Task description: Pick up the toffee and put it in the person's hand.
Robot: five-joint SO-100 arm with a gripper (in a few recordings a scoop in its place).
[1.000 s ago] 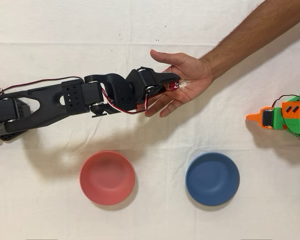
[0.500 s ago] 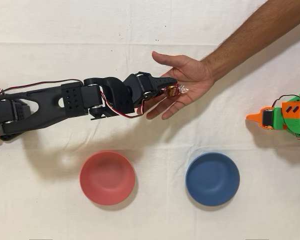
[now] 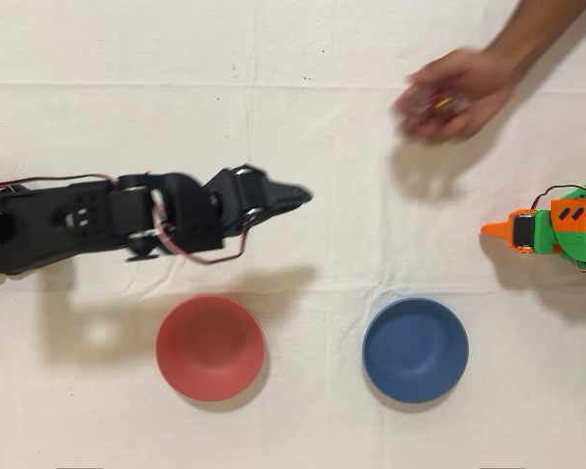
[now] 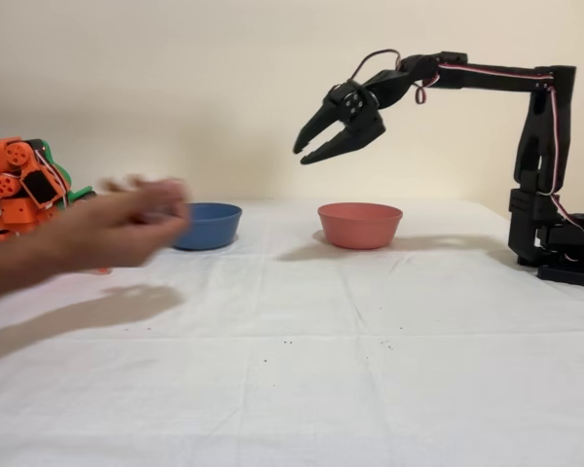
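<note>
Blurred person's hand (image 3: 454, 93) withdrawn, toffee (image 3: 442, 102) inside

The person's hand (image 3: 449, 95) is smearing into motion blur in the overhead view, its fingers running together, and the forearm is running off the top right edge. Red and yellow flecks, likely the toffee (image 3: 442, 102), are showing in the blur, too smeared to make out clearly. In the fixed view the hand (image 4: 117, 226) is blurring too, its arm leaving the left edge. The black arm's base is being cropped at the overhead view's left edge.
</note>
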